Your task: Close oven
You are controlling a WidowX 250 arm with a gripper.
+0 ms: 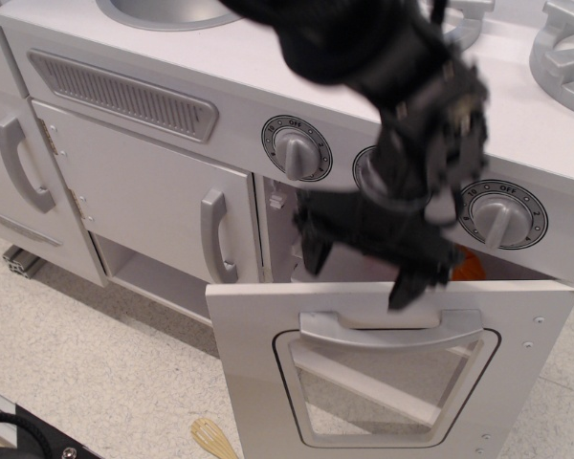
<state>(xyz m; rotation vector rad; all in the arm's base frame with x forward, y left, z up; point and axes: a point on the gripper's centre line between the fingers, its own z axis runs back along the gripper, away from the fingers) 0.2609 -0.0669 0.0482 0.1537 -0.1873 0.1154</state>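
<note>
A: Item one, oven [392, 373]. White toy-kitchen unit, low and right of centre. Door hinged at the right side, upright, left edge swung outward, gap at the top not yet shut. Rounded clear window, white shelf board visible through it. Something orange just visible in the gap at upper right.

B: Handle?

A: Wide silver bar handle [390, 330], across the door's upper part. Judged the natural push point, hence the arm's position above it.

B: Pincer?

A: Black pincer [364, 263], blurred with motion. Fingers spread fairly wide, pointing down, one toward the door's upper left, one just above the bar handle. Holding nothing. Contact with the door not certain through the blur; probably pressing the door inward.

B: Dials?

A: Three grey dials above the door. Left dial [296, 150] clear, right dial [498, 213] clear, middle one mostly hidden behind the arm.

B: Neighbouring fittings?

A: Plain cupboard door [158, 206] to the left, shut, vertical grey handle [216, 239]. Grey vent grille [124, 94] above it.

B: Surface and room?

A: No table; unit standing directly on pale speckled floor [96, 354]. Small wooden whisk [212, 440] lying on the floor near the oven door's lower left corner. Judged nearly done; a last short push needed.
</note>
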